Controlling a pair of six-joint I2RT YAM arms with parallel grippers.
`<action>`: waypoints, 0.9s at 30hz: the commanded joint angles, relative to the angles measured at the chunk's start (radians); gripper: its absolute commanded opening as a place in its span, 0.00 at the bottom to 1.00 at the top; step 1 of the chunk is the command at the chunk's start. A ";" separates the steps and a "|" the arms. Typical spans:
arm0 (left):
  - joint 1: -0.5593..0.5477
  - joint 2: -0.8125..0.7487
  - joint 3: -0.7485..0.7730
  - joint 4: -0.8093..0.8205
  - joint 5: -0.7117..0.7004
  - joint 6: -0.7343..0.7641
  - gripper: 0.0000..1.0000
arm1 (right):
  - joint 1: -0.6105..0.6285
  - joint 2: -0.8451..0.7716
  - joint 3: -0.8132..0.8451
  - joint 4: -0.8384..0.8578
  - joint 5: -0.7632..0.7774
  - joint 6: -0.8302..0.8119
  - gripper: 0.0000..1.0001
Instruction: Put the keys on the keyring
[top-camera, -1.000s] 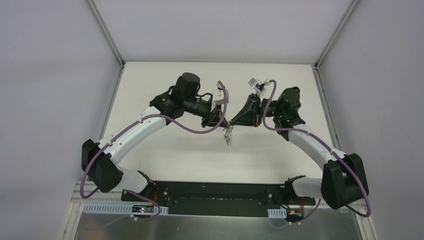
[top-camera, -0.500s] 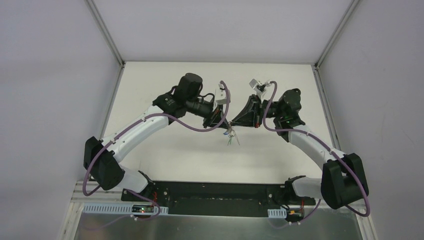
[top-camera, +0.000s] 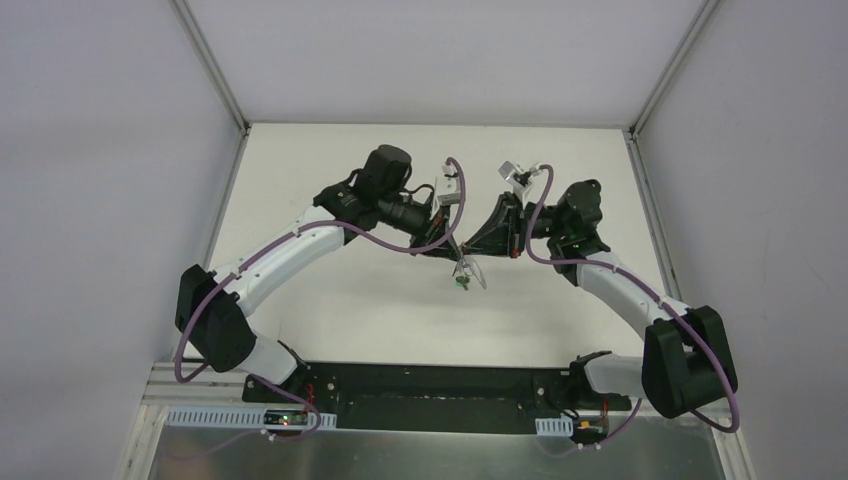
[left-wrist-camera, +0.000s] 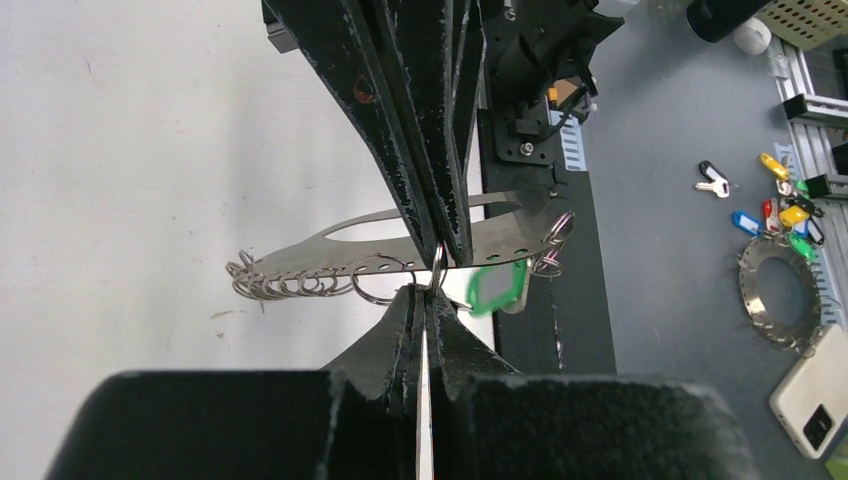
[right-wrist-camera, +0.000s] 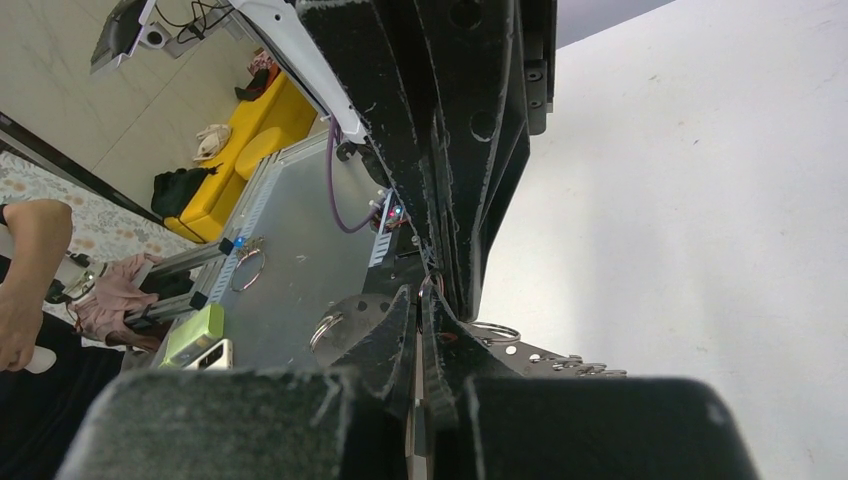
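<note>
Against a second ago: left arm (top-camera: 290, 245) shifted slightly rightward, with the left pincer (left-wrist-camera: 424, 298) still close against the right pincer (left-wrist-camera: 448, 252). Dangling end of the keyring (left-wrist-camera: 300, 262) swung a little lower and to the right, with a green speck newly on show at its bottom in the overhead view. Right arm (top-camera: 620, 285) much as before.

Counted: two arms, two pincers, one keyring, one green-headed key (left-wrist-camera: 497, 290) hanging on it. Row of wire rings (left-wrist-camera: 290, 287) along the keyring's lower edge, too overlapped for a sure count.

Both pincers closed. Left one clamped tip to tip on a wire ring at the keyring's lower edge. Right one, reaching in from the opposite side, pinching the same wire ring just above that spot. Keyring held up between them, over the middle of the tabletop (left-wrist-camera: 150, 150).

Keyring: thin flat round plate of silvery sheet metal, seen nearly edge-on, with a long oval cut-out and small holes punched along one edge. Rings of fine bright wire. Key head of green plastic, a rounded rectangle with a pale window. Pincer fingers (left-wrist-camera: 400, 120) matte black, scuffed, narrowing to blade-like tips. Tabletop smooth, white, matte.

Beyond the tabletop's edge, on a grey surface: loose keys (left-wrist-camera: 775, 210) with yellow, blue, red and green heads, one perforated metal disc (left-wrist-camera: 750, 295), one phone (left-wrist-camera: 815, 392).
</note>
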 joint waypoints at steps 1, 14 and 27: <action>-0.014 0.022 0.060 0.110 0.030 -0.046 0.00 | 0.022 -0.012 0.003 0.059 -0.012 -0.015 0.00; 0.024 0.011 -0.025 0.321 0.059 -0.199 0.01 | -0.004 -0.042 0.001 0.057 -0.021 -0.010 0.00; 0.042 0.016 -0.090 0.495 0.095 -0.349 0.12 | -0.010 -0.045 -0.007 0.093 -0.018 0.023 0.00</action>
